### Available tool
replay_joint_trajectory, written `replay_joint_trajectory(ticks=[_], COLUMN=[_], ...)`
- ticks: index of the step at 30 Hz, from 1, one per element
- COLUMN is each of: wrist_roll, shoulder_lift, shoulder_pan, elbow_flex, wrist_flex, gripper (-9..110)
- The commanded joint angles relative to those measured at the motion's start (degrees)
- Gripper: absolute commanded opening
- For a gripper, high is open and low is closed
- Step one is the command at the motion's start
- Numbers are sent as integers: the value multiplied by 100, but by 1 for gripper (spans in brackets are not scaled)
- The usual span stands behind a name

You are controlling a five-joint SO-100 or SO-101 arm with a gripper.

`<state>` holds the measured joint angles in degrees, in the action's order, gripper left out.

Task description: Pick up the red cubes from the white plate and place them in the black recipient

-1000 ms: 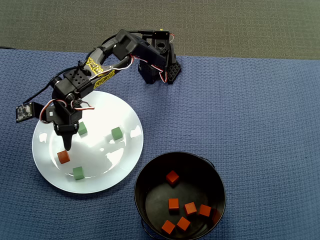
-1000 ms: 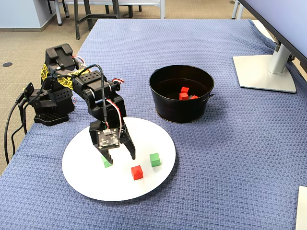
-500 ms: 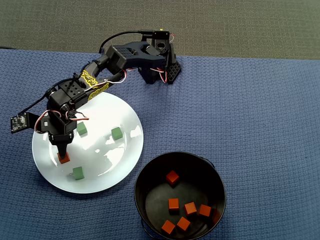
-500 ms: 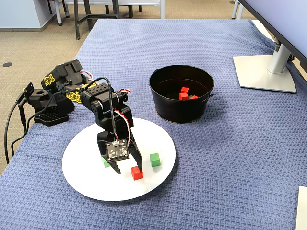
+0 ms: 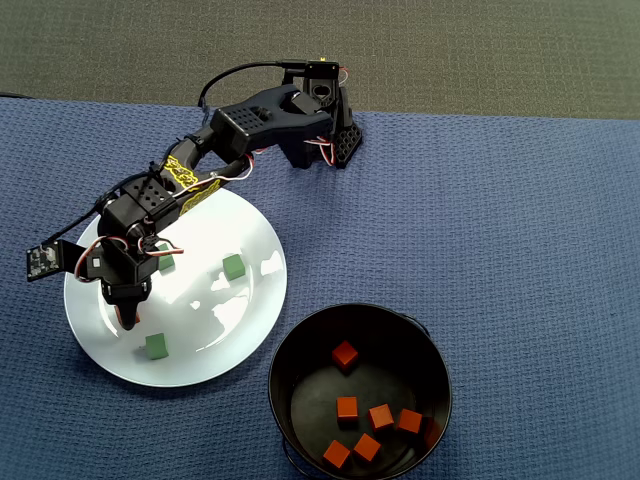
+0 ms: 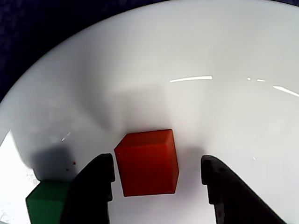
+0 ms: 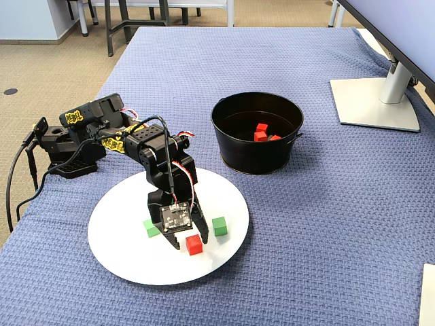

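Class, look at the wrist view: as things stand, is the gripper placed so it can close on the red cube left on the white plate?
Probably yes. The gripper is open with the red cube between its fingers, and nothing blocks either side.

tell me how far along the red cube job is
Done: six red cubes lie in the black recipient. In hand: the gripper is open, its fingers on either side of the last red cube on the white plate, not yet closed. Left: grasp it and carry it over. The green cubes remain on the plate.
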<state>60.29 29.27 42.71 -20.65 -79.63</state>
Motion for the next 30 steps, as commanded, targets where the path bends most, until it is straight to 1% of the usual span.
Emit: replay_joint_trajectory(ticks=[1,7,12,15,20,23,27,30], wrist_roll=[-97,-369,-659,-993,-2021,-2672,-3735,-4386], shoulder_lift=[114,88,202,1125,2830,3727,4658,5124], shoulder_pan=[-123,-141,-70,62,158,-26,-668,-1450], elbow_flex=[396,422,439,-325,-1266,-1582,-2021,-2338], wrist_flex=[9,141,237,396,466,352,483,633], gripper=[12,0,0,0,0,0,0,0])
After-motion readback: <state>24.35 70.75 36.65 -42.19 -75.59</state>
